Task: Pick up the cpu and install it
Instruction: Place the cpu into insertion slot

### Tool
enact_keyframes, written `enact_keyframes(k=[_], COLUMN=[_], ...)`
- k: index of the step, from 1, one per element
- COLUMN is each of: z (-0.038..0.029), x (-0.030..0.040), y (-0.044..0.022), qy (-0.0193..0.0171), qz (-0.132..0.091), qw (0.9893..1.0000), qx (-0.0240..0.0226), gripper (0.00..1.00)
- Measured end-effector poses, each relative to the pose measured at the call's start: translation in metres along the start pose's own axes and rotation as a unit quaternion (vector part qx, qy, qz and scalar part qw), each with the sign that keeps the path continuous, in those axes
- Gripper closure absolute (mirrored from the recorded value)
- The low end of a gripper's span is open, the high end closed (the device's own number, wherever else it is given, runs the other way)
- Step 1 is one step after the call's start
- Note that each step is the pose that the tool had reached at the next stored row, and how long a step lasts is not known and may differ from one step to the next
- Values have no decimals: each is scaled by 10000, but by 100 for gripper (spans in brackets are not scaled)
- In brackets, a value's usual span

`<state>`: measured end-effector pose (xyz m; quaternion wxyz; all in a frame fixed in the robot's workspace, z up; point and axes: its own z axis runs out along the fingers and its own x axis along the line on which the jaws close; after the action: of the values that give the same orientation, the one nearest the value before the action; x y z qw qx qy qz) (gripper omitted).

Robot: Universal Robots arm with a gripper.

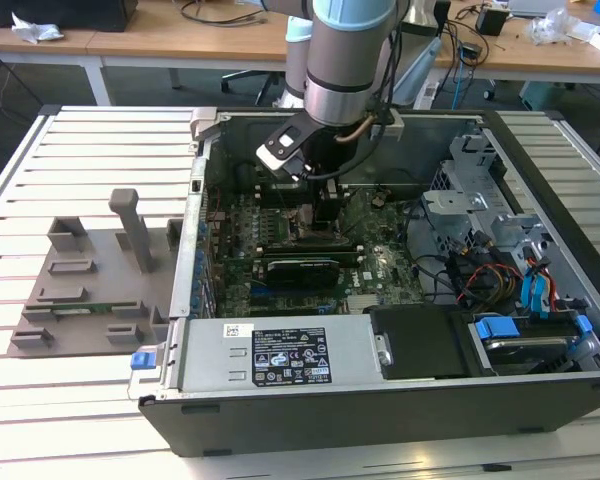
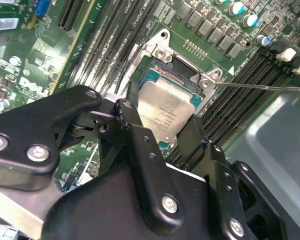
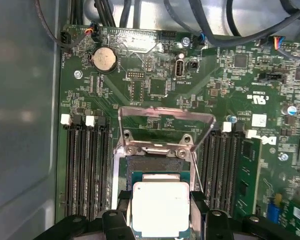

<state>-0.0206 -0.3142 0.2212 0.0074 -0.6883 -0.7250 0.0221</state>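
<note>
1. The cpu (image 2: 166, 111) (image 3: 161, 209), silvery top up, is held just above the open socket frame (image 3: 159, 149) on the motherboard (image 3: 155, 85). It is not yet seated.
2. The tool (image 2: 161, 119) (image 3: 161, 202) is narrowed onto the cpu, with one black finger (image 2: 131, 112) against each of two opposite edges in both wrist views.
3. The socket's metal load plate (image 3: 165, 114) stands lifted, just beyond the cpu.
4. Rows of memory slots (image 3: 85, 165) flank the socket on both sides; a coin cell (image 3: 103, 60) sits farther off on the board.
5. In the exterior view the arm (image 1: 345, 60) reaches down into the open computer case (image 1: 380, 405).
6. The case lies on a slatted counter (image 1: 40, 150), with a grey fixture block (image 1: 90, 285) beside it on the exterior view's left.
</note>
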Motion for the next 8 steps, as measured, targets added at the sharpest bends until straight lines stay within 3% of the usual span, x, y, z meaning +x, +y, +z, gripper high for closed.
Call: enact_keyframes(k=[5, 8], z=[100, 138], x=[18, 19], y=[8, 11], qy=[10, 9], qz=[213, 213], qw=[9998, 9998], qx=[4, 6], gripper=[45, 45])
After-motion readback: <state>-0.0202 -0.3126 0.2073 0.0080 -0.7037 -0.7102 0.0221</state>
